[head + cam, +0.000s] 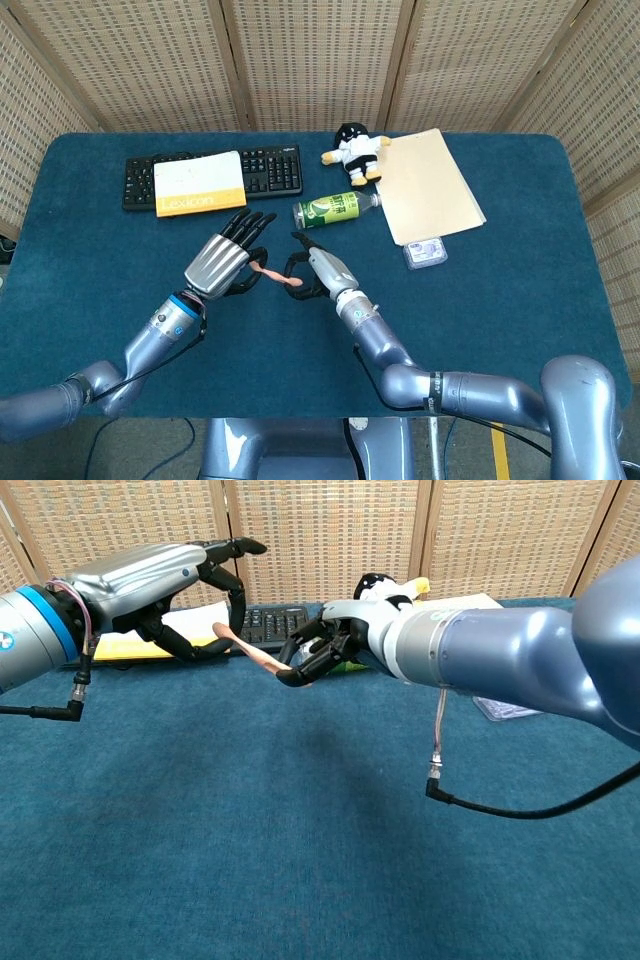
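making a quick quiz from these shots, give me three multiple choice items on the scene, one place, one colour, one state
1. Where does the green bottle lie?
A. between keyboard and folder
B. on the folder
C. at the table's near edge

2. What colour is the strip between the hands?
A. blue
B. pink
C. green

3. What holds the strip?
A. left hand only
B. neither hand
C. both the left hand and the right hand

Answers: 1 A, it lies on the cloth between them. 2 B, it shows pinkish. 3 C, each end sits in a hand's fingers.

Office-like test setup: keyboard [258, 171], folder [428, 185], wicker screens [310, 62] behind table [520, 300]
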Available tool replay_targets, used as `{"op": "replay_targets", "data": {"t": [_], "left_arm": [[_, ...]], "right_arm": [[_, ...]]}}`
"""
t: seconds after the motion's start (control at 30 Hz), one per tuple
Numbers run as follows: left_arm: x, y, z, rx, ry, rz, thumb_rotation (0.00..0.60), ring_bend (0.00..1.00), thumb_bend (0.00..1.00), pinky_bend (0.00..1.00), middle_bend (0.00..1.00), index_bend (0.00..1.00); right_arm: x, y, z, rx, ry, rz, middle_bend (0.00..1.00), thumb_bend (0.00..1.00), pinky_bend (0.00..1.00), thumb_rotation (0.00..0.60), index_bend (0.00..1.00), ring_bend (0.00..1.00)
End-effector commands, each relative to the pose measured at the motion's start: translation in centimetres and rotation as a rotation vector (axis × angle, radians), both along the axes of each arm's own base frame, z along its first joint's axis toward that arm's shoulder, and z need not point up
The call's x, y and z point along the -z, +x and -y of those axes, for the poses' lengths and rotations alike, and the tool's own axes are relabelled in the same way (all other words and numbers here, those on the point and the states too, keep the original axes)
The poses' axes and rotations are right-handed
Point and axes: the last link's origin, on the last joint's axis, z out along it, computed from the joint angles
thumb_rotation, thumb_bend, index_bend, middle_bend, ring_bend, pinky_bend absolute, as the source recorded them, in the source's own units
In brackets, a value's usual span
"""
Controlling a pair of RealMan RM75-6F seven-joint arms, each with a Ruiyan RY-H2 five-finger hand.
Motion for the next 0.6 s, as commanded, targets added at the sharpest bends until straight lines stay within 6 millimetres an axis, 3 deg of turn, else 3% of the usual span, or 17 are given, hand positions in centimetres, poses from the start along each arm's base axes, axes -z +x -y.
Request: {"op": "replay_targets", "data": {"t": [0.03,0.6], "left_arm": [[-0.2,-0.1,0.0,-0.001,0.006,-0.003,0.6,0.0,0.5,0.0,0.0,0.82],[-4.1,-2.1,-1.0,-0.048,0.106,-0.008,0.6,0.0,0.5,0.0,0.0,0.82]], "right_arm": [[-0.1,-0.5,0.1,0.008,-0.006,-0.006,0.1,0.79,0.0,0.6,0.8,0.0],[-1.6,-4.9,0.7,0.086,-0.045,-0.041,0.1,0.79,0.0,0.6,0.81,0.0]]}}
